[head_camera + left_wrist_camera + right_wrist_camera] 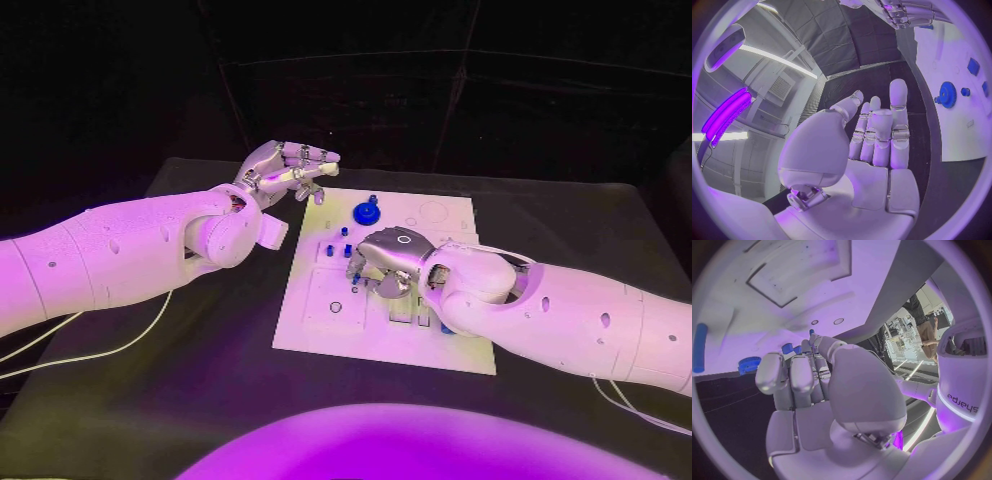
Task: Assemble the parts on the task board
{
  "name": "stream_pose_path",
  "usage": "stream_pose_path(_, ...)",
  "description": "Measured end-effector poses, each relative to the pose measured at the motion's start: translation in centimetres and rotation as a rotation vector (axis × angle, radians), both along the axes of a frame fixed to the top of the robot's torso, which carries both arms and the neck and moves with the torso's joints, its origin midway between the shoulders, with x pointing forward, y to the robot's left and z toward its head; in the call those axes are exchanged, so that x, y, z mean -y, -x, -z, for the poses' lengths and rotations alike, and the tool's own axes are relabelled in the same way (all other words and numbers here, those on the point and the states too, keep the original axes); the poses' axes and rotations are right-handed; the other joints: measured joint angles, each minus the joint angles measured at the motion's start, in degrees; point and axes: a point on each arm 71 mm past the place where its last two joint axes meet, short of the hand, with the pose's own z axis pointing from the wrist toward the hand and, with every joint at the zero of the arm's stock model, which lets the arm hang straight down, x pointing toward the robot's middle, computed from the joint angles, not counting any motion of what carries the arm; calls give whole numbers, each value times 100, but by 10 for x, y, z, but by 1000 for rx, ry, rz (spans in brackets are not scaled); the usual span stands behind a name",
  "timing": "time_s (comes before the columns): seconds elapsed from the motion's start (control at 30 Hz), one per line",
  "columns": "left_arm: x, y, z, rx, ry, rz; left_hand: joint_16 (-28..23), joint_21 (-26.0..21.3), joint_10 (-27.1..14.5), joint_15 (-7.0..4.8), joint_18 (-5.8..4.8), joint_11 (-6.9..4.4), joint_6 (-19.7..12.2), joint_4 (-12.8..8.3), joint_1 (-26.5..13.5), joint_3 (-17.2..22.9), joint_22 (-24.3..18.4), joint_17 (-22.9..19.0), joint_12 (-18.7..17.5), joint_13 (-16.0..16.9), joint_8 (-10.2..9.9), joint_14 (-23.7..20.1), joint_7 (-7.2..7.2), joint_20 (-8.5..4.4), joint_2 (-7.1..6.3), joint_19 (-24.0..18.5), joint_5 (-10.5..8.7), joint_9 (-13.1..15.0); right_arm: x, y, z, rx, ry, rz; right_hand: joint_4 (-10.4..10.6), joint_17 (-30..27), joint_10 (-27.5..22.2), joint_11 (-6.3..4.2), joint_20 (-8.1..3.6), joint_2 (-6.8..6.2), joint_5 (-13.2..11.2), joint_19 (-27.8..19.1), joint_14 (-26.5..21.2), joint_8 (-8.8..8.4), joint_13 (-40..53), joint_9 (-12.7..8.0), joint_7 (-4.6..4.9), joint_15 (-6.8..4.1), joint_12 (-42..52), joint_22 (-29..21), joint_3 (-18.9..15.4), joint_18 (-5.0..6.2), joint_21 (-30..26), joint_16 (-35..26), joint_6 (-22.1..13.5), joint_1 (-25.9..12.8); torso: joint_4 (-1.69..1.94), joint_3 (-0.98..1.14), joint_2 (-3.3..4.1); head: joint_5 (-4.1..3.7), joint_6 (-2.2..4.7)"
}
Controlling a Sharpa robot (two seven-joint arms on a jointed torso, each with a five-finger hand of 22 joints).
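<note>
Task board (382, 300) lies mid-tabletop (216, 390), blue gear (366, 212) near its far edge. My right robot hand (387, 258) hovers curled over small blue parts (346, 251); grasp unclear. Left robot hand (286, 170) is raised, empty, fingers apart. "Sharpa" shows mirrored on the body.

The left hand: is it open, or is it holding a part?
Open. The left hand holds nothing: the left wrist view shows a bare palm with fingers stretched out, and it hovers off the task board, beside its far left corner.
</note>
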Motion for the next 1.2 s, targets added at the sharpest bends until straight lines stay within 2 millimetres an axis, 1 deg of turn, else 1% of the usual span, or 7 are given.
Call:
stream_pose_path(0.1, 0, 0, 0, 0, 0, 0, 0, 0, 0, 0, 0, 0, 0, 0, 0, 0, 0, 0, 0, 0, 0, 0, 0, 0, 0, 0, 0, 0, 0, 1, 0, -2, 3, -3, 0, 0, 0, 0, 0, 1, 0, 0, 0, 0, -1, 0, 0, 0, 0, 2, 0, 0, 0, 0, 0, -1, -1, -1, 0, 1, 0)
stream_pose_path(0.13, 0, 0, 0, -1, 0, 0, 0, 0, 0, 0, 0, 0, 0, 0, 0, 0, 0, 0, 0, 0, 0, 0, 0, 0, 0, 0, 0, 0, 1, 1, 0, -3, 4, -3, 0, 0, 0, 0, 0, 22, 0, 0, 0, 0, -1, -1, -1, 0, 0, 2, 0, 0, 0, 0, -1, -22, -2, -1, -1, 3, 0)
stream_pose_path(0.6, -2, -1, 1, -2, -3, -3, 0, 0, 0, 0, 0, 0, 0, 0, 0, 0, 1, 0, 0, 0, 0, 0, 0, 17, 0, -17, 0, 0, 1, 5, 1, -13, 16, -12, 0, 0, 0, 0, 0, 22, -1, 0, 0, -1, 4, -4, -2, 0, -17, 1, 0, 0, 0, 0, -2, -23, -5, -2, 0, 15, -1)
stream_pose_path(1.2, -2, -1, 1, -2, -3, -3, 0, -22, 0, 0, 0, 0, 0, 0, 0, 0, -5, 1, 0, 0, 0, 0, 0, 17, 0, -17, 0, 0, 0, 6, 8, -21, 34, -15, 0, 0, -1, 0, 0, 22, -1, 0, 0, -2, 1, -5, -9, 0, -21, 0, 0, 0, 0, -1, -9, -22, 3, -4, 1, 37, -1)
